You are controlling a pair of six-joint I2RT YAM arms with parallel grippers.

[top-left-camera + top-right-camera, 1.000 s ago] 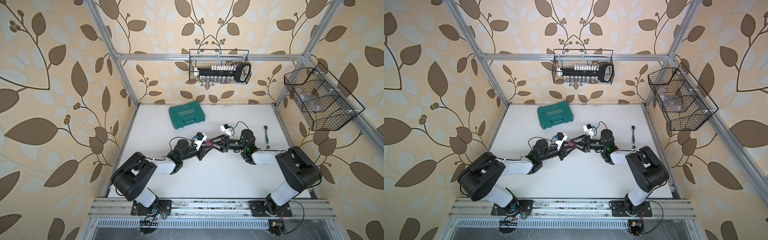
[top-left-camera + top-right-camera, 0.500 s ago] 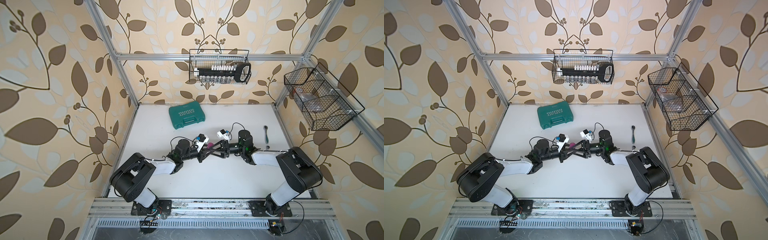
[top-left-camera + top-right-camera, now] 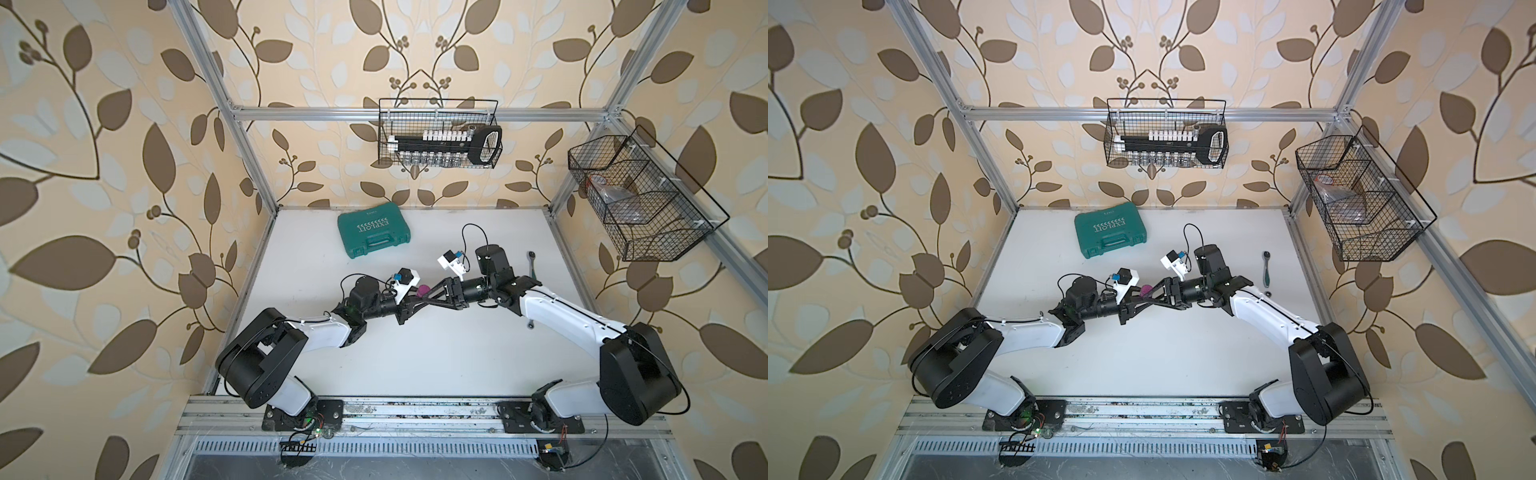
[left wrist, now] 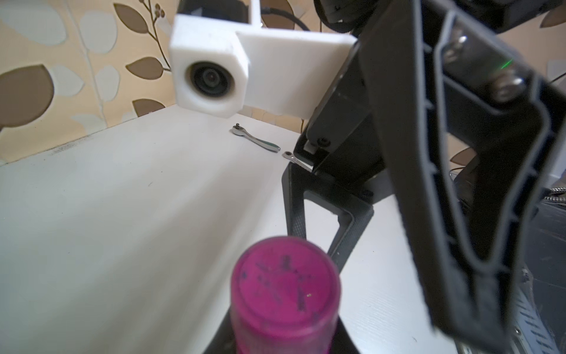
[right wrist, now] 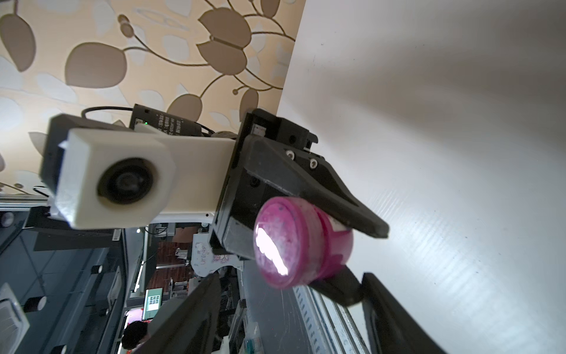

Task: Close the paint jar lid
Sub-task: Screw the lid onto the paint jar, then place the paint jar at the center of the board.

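The paint jar (image 3: pixel 423 289) is off the teal tool case's (image 3: pixel 372 230) handle side, nearer the robot and a little to the right. The left gripper (image 3: pixel 420 300) is clamped on it. In the right wrist view, the black fingers (image 5: pixel 337 208) pinch the jar's (image 5: pixel 294 242) lower part, where a wider magenta band (image 5: pixel 338 249) rings it. I cannot tell whether that band is the lid or part of the jar. The upward end is a closed flat face, scuffed with dark marks in the left wrist view (image 4: pixel 284 300). The jar is held clear of the white bench (image 3: pixel 415 365).

The right gripper (image 3: pixel 430 297) meets it from the opposite side with its jaws apart. One finger (image 4: pixel 309 208) is just behind the jar and the other wide of it, and I cannot tell whether either touches.

A ratchet wrench (image 3: pixel 532 264) lies well to the right of the case. A wire basket (image 3: pixel 438 133) holding a socket rail hangs on the frame behind and above the case.
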